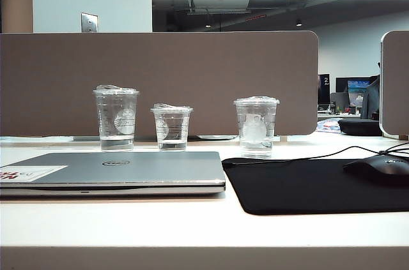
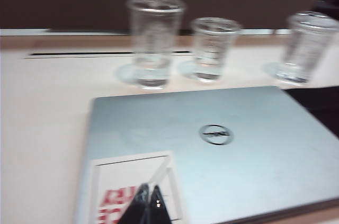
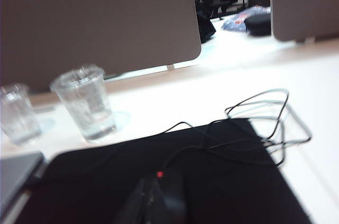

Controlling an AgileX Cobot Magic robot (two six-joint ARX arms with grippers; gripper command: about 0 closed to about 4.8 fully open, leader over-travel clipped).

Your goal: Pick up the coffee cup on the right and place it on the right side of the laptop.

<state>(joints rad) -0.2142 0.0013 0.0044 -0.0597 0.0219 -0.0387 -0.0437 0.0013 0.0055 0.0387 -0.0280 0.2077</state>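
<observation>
The coffee cup (image 1: 256, 127) stands upright on the white tabletop (image 1: 192, 225), at the right end of a far row of three clear cups, just behind the far left corner of the black mouse pad (image 1: 307, 187). The tall cup (image 1: 116, 119) and the small cup (image 1: 171, 127) stand to its left, behind the closed laptop (image 1: 121, 171). A black mouse (image 1: 378, 169) sits on the pad's right side, its cable (image 3: 265, 123) looping beyond.

The left hand (image 2: 149, 203) hangs over the laptop's near left corner by the sticker (image 2: 135, 187), fingers together. The right hand (image 3: 151, 205) hangs over the pad near the mouse, fingers together and empty.
</observation>
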